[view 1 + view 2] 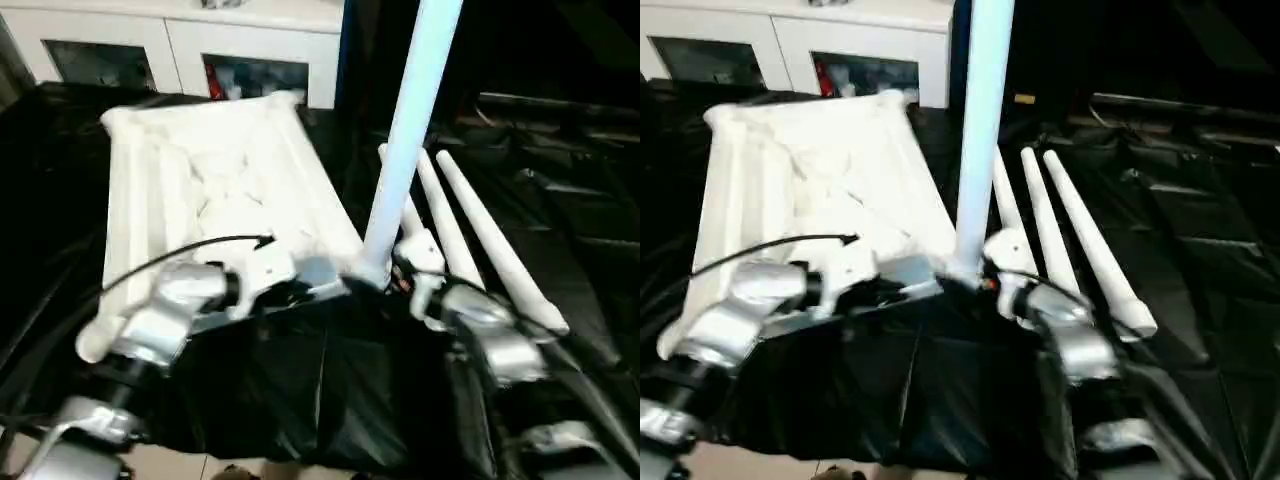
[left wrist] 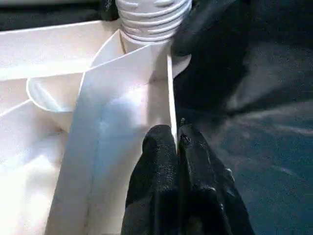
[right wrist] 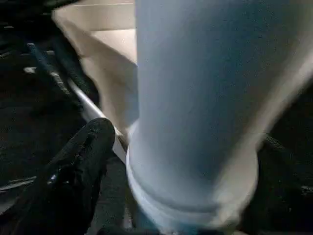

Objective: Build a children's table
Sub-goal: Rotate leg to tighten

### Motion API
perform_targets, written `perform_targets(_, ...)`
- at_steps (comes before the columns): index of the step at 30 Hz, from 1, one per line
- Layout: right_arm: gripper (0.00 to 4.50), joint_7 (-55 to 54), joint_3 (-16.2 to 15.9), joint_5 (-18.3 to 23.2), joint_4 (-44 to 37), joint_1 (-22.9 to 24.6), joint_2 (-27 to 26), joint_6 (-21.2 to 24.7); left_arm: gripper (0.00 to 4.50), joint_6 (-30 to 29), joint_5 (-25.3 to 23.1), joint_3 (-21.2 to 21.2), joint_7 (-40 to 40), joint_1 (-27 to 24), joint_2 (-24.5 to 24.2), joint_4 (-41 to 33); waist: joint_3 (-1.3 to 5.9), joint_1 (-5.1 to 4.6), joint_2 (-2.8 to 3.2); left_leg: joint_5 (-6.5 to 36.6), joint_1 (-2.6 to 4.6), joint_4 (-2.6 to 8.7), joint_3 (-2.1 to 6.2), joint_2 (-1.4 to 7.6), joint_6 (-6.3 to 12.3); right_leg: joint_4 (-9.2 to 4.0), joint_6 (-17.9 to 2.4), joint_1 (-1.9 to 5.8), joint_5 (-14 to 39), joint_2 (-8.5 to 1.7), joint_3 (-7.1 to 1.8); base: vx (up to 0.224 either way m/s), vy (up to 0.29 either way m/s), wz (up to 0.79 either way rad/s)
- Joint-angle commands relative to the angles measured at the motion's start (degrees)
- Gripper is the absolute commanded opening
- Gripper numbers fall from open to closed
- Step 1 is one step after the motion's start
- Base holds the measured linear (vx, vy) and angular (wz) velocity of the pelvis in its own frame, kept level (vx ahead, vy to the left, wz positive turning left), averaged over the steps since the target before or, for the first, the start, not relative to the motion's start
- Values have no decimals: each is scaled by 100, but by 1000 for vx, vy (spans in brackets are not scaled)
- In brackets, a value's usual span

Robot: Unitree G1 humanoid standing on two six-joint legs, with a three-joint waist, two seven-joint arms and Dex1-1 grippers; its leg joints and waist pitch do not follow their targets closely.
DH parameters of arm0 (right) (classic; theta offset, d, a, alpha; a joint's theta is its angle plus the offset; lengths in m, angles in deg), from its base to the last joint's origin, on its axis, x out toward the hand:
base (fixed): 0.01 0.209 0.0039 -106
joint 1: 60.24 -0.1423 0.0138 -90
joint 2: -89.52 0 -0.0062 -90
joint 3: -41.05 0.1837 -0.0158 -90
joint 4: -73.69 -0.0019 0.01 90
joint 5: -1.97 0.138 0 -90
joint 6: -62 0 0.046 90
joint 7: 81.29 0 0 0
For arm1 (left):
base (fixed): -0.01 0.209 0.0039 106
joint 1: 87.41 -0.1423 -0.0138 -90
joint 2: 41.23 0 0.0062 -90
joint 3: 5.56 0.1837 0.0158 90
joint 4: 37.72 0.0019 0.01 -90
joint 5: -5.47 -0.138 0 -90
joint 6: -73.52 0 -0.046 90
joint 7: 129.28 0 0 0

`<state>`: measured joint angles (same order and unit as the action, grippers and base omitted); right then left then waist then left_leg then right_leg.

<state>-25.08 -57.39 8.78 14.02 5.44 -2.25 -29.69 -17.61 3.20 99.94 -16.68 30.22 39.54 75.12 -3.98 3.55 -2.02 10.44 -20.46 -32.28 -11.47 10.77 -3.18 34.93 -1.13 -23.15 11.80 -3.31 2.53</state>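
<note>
I have the tabletop lying upside down on the black-covered table, ribbed underside up, filling the area from about 9 to 12 o'clock of my head view. One leg stands upright in the tabletop's near corner socket, just at the centre of the view, its threaded end visible at the socket mouth in the left wrist view. I judge it started but cannot tell whether it is screwed fully home.

My left pincer is pinched shut on the thin edge wall of the tabletop right beside that socket, bracing it. My right pincer sits at the base of the standing leg, one black finger showing just beside the tube; I cannot tell whether its jaws are gripping or standing clear.

Three more legs lie side by side on the black cover at about 2 o'clock, a little apart, untouched.

So by my reckoning one of four legs is in place, three remain, then the table needs turning upright.
</note>
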Motion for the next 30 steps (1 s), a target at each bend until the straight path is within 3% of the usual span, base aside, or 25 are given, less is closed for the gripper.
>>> perform_targets(1, 397, 459, -380, 81, -168, 75, -81, 53, 0, 72, -32, 249, -116, -44, 96, 74, 298, 26, 5, 797, 51, 299, 99, 296, 532, -354, -1449, 262, 229, -461, -284, 0, 0, 0)
perform_targets(6, 365, 1302, -592, 178, -318, 110, 298, 277, 0, 255, 49, 326, -608, 2, -164, 162, 275, 86, 9, 1087, 67, 322, 101, 318, 362, -398, -1322, 249, 800, -473, -285, 0, 0, 0)
perform_targets(11, 325, 1640, -686, 161, -374, 52, 449, 392, 0, 296, 137, 327, -886, 15, -274, 211, 289, 132, -4, 928, 61, 310, 98, 307, 329, -374, -1331, 256, 683, -476, -286, 0, 0, 0)
perform_targets(12, 320, 1658, -682, 170, -386, 52, 452, 411, 0, 307, 136, 325, -899, 13, -278, 223, 293, 131, -31, 905, 59, 306, 94, 306, 336, -371, -1331, 261, 665, -477, -287, 0, 0, 0)
perform_targets(18, 283, 1591, -590, 391, -519, 123, 323, 668, 0, 225, 200, 276, -844, -14, -260, 241, 301, 142, -25, 791, 47, 296, 94, 300, 380, -350, -1351, 269, 531, -478, -282, 0, 0, 0)
perform_targets(20, 280, 1214, -489, 397, -539, 189, 144, 702, 0, 101, 169, 207, -567, -11, -162, 244, 293, 150, -28, 804, 51, 303, 100, 306, 353, -360, -1311, 263, 651, -487, -283, 0, 0, 0)
perform_targets(21, 280, 389, -351, 196, -387, 200, -160, 636, 0, -72, 58, 121, -75, 42, 11, 308, 279, 134, -25, 861, 60, 311, 100, 304, 306, -382, -1294, 237, 740, -491, -292, 0, 0, 0)
perform_targets(22, 278, 389, -351, 196, -387, 200, -160, 636, 0, -72, 58, 121, -75, 42, 11, 308, 258, 107, -32, 1057, 71, 338, 112, 289, 201, -425, -1236, 219, 1112, -497, -292, 0, 0, 0)
perform_targets(24, 277, -612, -190, -81, -81, 141, -501, 512, 0, -288, -54, 25, 512, 125, 247, 400, 245, 74, -46, 1222, 69, 364, 134, 293, 65, -458, -1130, 218, 1566, -518, -294, 0, 0, 0)
perform_targets(25, 277, -1224, -70, -186, 141, 77, -721, 469, 0, -391, -112, -8, 819, 168, 398, 428, 219, 47, -40, 1482, 96, 380, 154, 280, -33, -531, -986, 199, 2157, -530, -294, 0, 0, 0)
perform_targets(26, 276, -1224, -70, -186, 141, 77, -721, 469, 0, -391, -112, -8, 819, 168, 398, 428, 222, 32, -31, 1544, 115, 386, 164, 295, -96, -531, -949, 183, 2300, -534, -299, 0, 0, 0)
perform_targets(27, 276, -2021, 117, -259, 401, 3, -1038, 420, 0, -564, -191, -32, 1215, 206, 616, 430, 230, -28, -59, 1621, 101, 403, 181, 292, -138, -560, -843, 185, 2502, -536, -303, 0, 0, 0)
perform_targets(29, 276, -2491, 247, -238, 556, -40, -1275, 376, 0, -695, -190, -38, 1404, 196, 787, 389, 225, -39, -48, 1667, 115, 399, 186, 292, -141, -580, -802, 164, 2569, -542, -306, 0, 0, 0)
perform_targets(30, 276, -3156, 324, -312, 769, -90, -1640, 270, 0, -970, -206, -75, 1832, 168, 1128, 311, 214, -54, -43, 1734, 126, 400, 186, 289, -139, -595, -774, 138, 2660, -541, -310, 0, 0, 0)
